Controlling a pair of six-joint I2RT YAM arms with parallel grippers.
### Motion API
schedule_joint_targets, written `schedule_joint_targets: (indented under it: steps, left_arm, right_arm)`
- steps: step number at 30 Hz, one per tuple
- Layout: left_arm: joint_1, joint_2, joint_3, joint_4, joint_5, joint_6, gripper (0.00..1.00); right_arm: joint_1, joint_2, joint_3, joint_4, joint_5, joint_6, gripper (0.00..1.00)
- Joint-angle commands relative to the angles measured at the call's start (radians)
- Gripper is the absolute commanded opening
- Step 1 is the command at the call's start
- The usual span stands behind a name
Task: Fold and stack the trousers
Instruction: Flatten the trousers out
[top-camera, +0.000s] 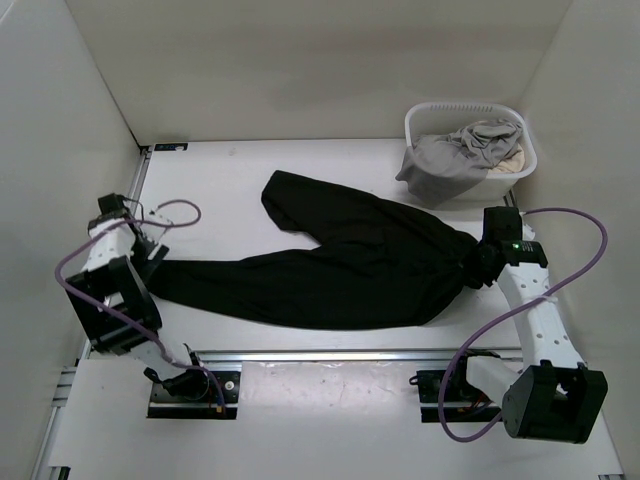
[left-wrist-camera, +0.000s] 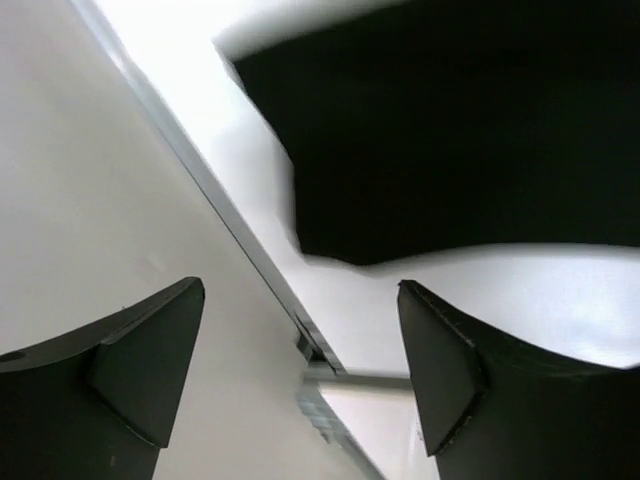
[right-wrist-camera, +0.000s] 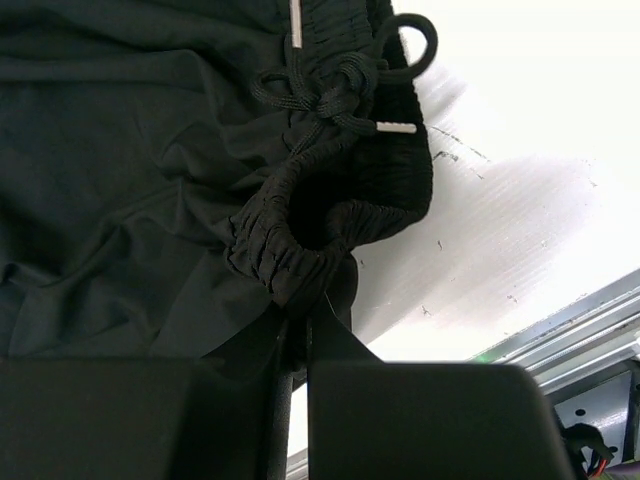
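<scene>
You had the trousers (top-camera: 340, 265) spread flat, unfolded: right gripper (right-wrist-camera: 300, 318) clenched on the waistband (right-wrist-camera: 290, 245), left gripper (left-wrist-camera: 300, 295) open and empty by a leg (top-camera: 205, 282); folding, stacking remained.

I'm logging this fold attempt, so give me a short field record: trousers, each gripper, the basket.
trousers: black, spread out on the table, legs apart, not yet folded
left gripper: open, empty, trousers just ahead of it
right gripper: shut on the waistband
basket: far right, holds a grey garment and a beige cloth
</scene>
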Motion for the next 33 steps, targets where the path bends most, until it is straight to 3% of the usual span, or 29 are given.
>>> schedule_joint_targets:
  steps: [1,3,9,16,18,19,20,23,29,32,33]
  left_arm:
    - [0.001,0.099,0.205,-0.067,0.156,-0.092,0.87]
    - [0.01,0.184,0.287,-0.124,0.227,-0.136,0.79]
    - [0.03,0.301,0.328,-0.175,0.311,-0.308,0.74]
    - [0.039,0.272,0.204,-0.164,0.191,-0.402,0.7]
    - [0.039,0.262,0.194,-0.153,0.175,-0.411,0.58]
    - [0.039,0.261,0.194,-0.153,0.175,-0.422,0.45]
    - [0.039,0.248,0.194,-0.153,0.175,-0.422,0.27]
    - [0.039,0.235,0.194,-0.153,0.166,-0.422,0.14]
    - [0.039,0.226,0.185,-0.144,0.144,-0.411,0.14]
    - [0.039,0.217,0.303,-0.132,0.156,-0.422,0.14]
    - [0.039,0.217,0.411,-0.132,0.157,-0.422,0.14]
  right_arm:
    - [-0.003,0.016,-0.001,0.036,-0.007,-0.016,0.0]
    - [-0.003,0.016,-0.001,0.036,0.003,-0.025,0.0]
    - [-0.003,0.016,-0.012,0.016,0.022,-0.043,0.0]
    - [-0.003,-0.003,-0.021,-0.003,0.049,-0.053,0.0]
    - [-0.003,-0.003,-0.03,-0.003,0.049,-0.053,0.0]
    - [-0.003,-0.003,-0.03,-0.003,0.049,-0.053,0.0]
    - [-0.003,-0.003,-0.03,-0.003,0.049,-0.053,0.0]
    - [-0.003,-0.003,-0.03,0.006,0.049,-0.053,0.0]
    - [-0.003,0.006,-0.03,0.016,0.059,-0.053,0.0]
    - [-0.013,0.057,0.032,0.083,0.029,-0.053,0.0]
    - [-0.013,0.081,0.072,0.095,0.017,-0.053,0.0]
